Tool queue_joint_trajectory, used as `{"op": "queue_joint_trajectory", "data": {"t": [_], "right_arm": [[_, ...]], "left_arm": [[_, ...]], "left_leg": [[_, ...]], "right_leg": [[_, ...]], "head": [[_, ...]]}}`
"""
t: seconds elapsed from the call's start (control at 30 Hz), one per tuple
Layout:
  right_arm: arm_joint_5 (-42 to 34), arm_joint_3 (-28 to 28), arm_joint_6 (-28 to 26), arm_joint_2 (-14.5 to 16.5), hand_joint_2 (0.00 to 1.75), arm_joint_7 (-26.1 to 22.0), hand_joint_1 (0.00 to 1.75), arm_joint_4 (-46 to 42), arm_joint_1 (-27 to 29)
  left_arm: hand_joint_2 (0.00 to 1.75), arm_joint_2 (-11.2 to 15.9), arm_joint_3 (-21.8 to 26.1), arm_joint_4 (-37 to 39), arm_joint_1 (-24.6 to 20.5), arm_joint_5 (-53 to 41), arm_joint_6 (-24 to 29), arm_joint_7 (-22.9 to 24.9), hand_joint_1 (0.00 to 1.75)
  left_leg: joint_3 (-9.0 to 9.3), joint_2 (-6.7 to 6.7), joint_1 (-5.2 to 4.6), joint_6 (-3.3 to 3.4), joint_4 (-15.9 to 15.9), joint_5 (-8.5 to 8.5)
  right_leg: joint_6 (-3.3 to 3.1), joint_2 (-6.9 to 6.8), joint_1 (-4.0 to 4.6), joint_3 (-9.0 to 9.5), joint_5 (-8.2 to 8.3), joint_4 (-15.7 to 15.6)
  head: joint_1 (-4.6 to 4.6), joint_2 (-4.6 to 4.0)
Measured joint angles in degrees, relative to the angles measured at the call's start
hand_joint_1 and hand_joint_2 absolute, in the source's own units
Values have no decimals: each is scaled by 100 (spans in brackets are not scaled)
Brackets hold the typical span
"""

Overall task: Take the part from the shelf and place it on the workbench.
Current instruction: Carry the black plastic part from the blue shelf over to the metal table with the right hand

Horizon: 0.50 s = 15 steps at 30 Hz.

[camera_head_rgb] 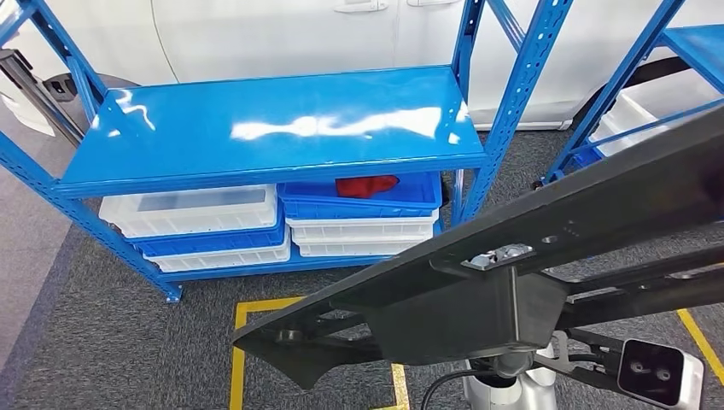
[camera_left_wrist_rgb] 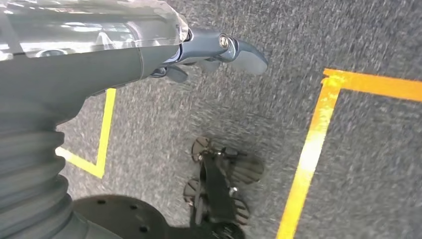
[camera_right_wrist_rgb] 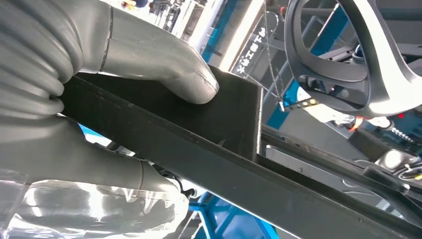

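Note:
A long black metal part with a small slot through it runs slantwise across the lower right of the head view, lifted in front of the blue shelf. My right hand grips this black part, thumb pressed on its flat face and fingers underneath. In the head view the part covers that hand; a silver wrist and its camera show below it. My left hand hangs over the grey carpet, fingers loosely apart, holding nothing.
The shelf's top board is bare. Below it sit white bins and a blue bin with something red inside. A second blue rack stands at the right, a white car door behind. Yellow tape marks the carpet.

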Motion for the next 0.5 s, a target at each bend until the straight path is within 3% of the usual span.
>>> {"op": "queue_joint_trajectory", "data": {"t": [0.07,0.1,0.13,0.2,0.27,0.4,0.47,0.5], "right_arm": [[-9,0,0,-1,175,1,175,9,8],[-12,0,-1,-1,175,2,175,15,11],[-19,0,-5,-1,175,2,175,20,14],[-33,0,-33,-1,175,0,175,31,16],[-8,0,-92,-2,175,0,175,44,14],[91,-8,-55,-7,175,2,175,53,20],[130,-30,23,-10,175,1,175,50,21],[149,-49,60,-13,175,1,175,49,22]], "left_arm": [[175,-1,0,0,14,-1,-1,3,0],[175,-1,0,0,20,-1,-1,4,0],[175,1,0,0,23,-2,-2,3,0],[175,3,0,0,22,-5,-1,2,0],[175,3,0,0,19,-13,-1,-3,0],[175,3,0,0,30,-19,-9,-11,0],[175,4,0,0,28,-19,-17,-9,0],[175,7,0,0,27,-19,-19,-6,0]], "left_leg": [[-297,0,20,-36,675,-256],[-320,0,25,-45,752,-230],[-222,1,31,-47,579,-93],[185,-2,43,-32,-203,275],[457,-12,31,19,-796,452],[451,-64,23,171,-914,504],[440,-92,35,245,-940,552],[421,-109,29,264,-939,565]], "right_leg": [[-6,2,8,-41,16,14],[-3,5,9,-54,22,26],[4,9,8,-60,24,38],[32,14,7,-62,22,64],[90,16,28,-87,25,97],[227,-9,35,-146,6,151],[283,-3,22,-306,-247,517],[302,3,16,-467,-453,879]], "head": [[0,0],[0,0],[0,0],[0,0],[0,0],[1,0],[2,0],[2,0]]}}
